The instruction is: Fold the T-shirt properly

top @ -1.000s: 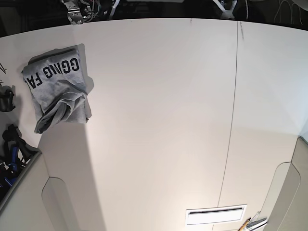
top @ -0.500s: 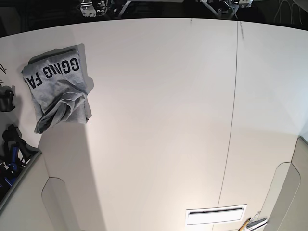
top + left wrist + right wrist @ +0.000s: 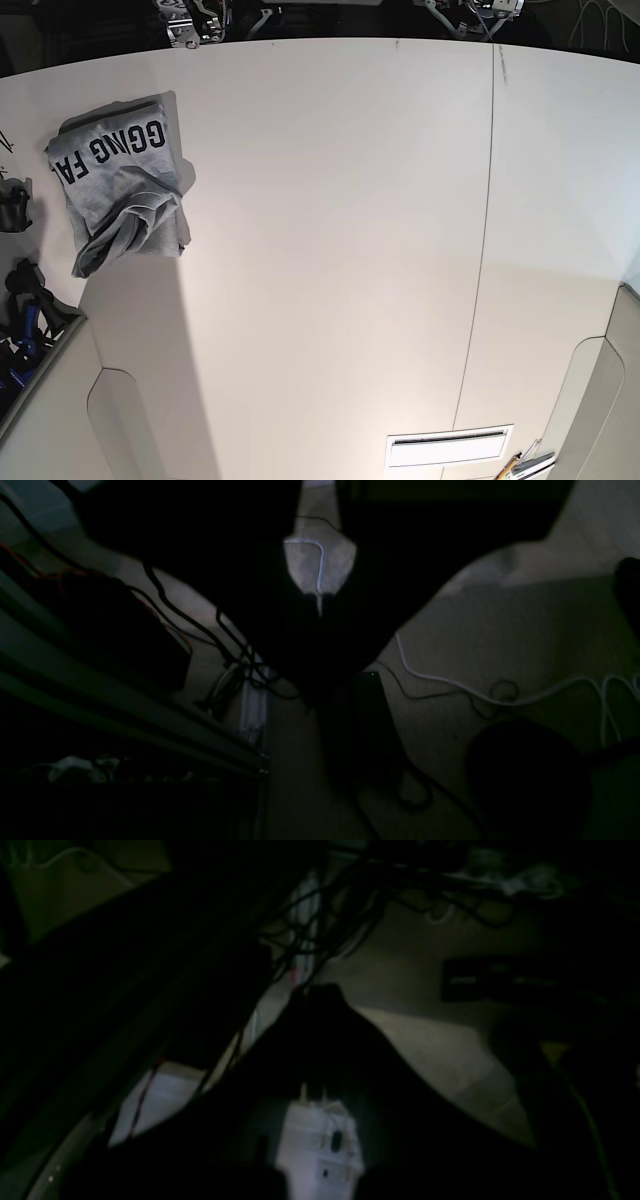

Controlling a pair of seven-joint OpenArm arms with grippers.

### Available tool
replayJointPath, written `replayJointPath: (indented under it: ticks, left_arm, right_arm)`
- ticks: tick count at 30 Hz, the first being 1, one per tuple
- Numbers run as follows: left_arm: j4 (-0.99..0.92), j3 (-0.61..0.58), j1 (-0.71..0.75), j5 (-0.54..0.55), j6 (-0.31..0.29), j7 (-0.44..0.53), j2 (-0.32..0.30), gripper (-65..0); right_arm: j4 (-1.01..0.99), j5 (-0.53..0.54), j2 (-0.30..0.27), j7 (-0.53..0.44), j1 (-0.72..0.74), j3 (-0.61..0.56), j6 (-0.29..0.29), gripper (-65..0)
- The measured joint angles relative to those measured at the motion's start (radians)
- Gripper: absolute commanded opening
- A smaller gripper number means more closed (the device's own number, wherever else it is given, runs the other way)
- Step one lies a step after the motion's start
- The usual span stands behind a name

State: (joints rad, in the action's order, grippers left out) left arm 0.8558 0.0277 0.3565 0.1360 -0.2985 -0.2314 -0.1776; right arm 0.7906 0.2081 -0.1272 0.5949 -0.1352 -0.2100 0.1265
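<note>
Both arms have drawn back a little more since the earlier frame, so that only small pieces of their metal now show at the far edge of the white bench [image 3: 330, 250], while the T-shirt [image 3: 120, 185] has not shifted at all. It lies at the far left of the bench, close to the left edge, as a compact grey bundle with the dark lettering facing up and a looser flap hanging toward the near side. The left gripper [image 3: 320, 605] and the right gripper [image 3: 312, 1092] both hang behind the bench over the floor, where cables [image 3: 500, 695] lie, and the fingers of each are pressed together with nothing between them. I judge that the folding is finished or nearly so, because neither arm is near the cloth. The bundle looks somewhat uneven at its near corner, so the fold may not be fully neat.
</note>
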Motion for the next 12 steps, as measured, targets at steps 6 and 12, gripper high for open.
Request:
replayJointPath:
  ticks: [6,12]
  left_arm:
    - [0.000,0.000,-0.010,-0.005,0.000,-0.003,0.000,-65.0]
    - [0.000,0.000,-0.011,-0.004,0.000,-0.003,0.000,-65.0]
  right_arm:
    - [-0.004,-0.021,0.000,0.000,0.006,0.000,-0.008,-65.0]
    - [-0.004,-0.021,0.000,-0.005,0.006,0.000,-0.008,-65.0]
